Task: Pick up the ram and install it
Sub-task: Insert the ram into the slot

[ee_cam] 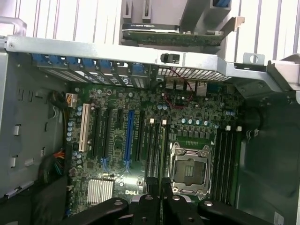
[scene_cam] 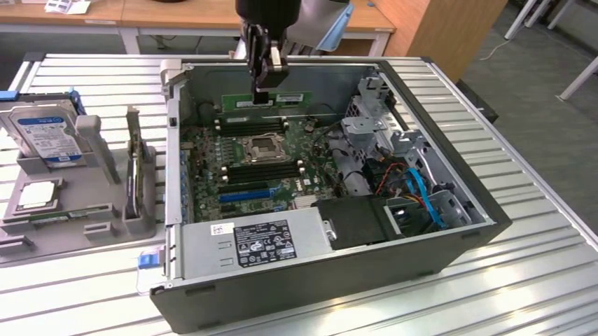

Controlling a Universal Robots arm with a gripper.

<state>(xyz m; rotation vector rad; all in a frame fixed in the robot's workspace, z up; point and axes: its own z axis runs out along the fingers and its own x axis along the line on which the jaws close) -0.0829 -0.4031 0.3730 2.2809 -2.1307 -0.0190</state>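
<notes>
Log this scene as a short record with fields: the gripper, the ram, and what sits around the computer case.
gripper: gripper above the open computer case, jaws shut on the ram
ram: held with its long side level, over the motherboard on the far side of the CPU socket; not visibly seated
hard drive: hard drive in a grey holder, outside the case at the exterior view's left
table: slatted metal table

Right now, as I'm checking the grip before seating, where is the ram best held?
Grip the ram by its upper long edge at mid-length, coming from above, as the hand does: it hangs on edge, lower edge free toward the motherboard.
</notes>
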